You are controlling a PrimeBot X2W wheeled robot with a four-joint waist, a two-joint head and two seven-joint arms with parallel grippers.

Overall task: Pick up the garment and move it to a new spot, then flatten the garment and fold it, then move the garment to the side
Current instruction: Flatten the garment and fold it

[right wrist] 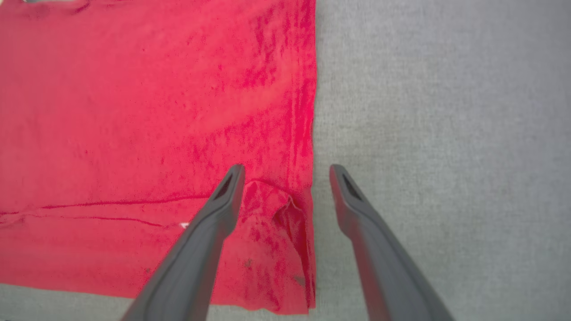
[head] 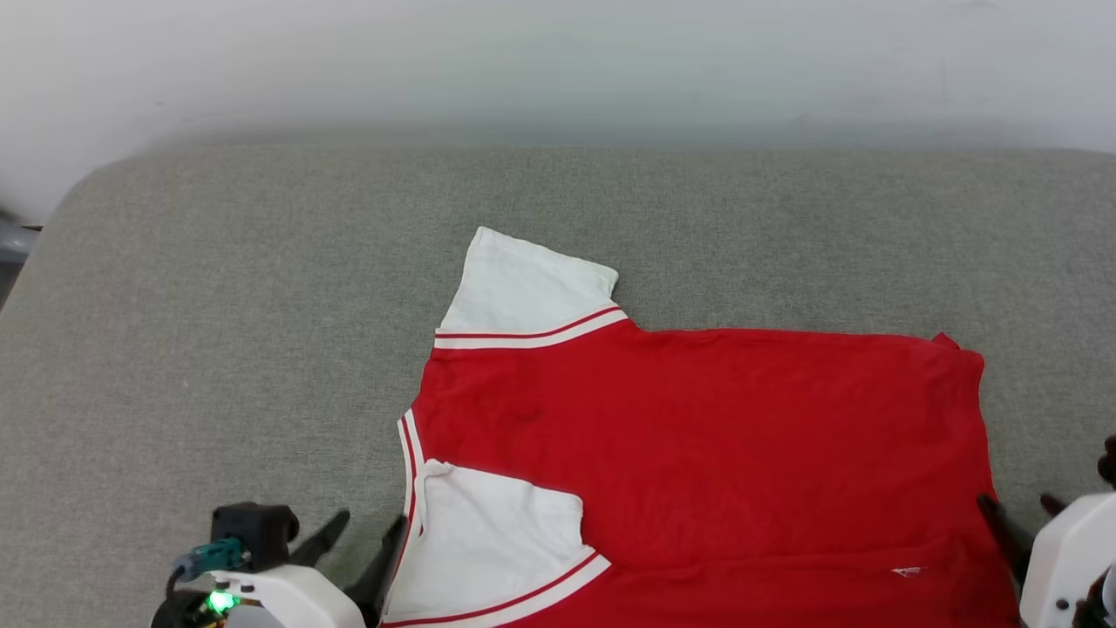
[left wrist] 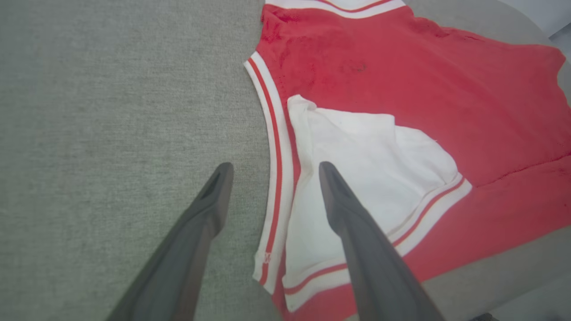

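Looking mid-fold: the shirt [head: 697,436] lies flat on the cushion [head: 218,305], near sleeve [head: 501,541] tucked in, left gripper [left wrist: 275,166] and right gripper [right wrist: 286,168] both open, so I'd guess the far sleeve [head: 527,279] gets grabbed next.

Red garment [head: 697,436], white sleeves [head: 523,279], striped trim

Head view high, facing down, wrist views close, all sharing the garment [head: 697,436]
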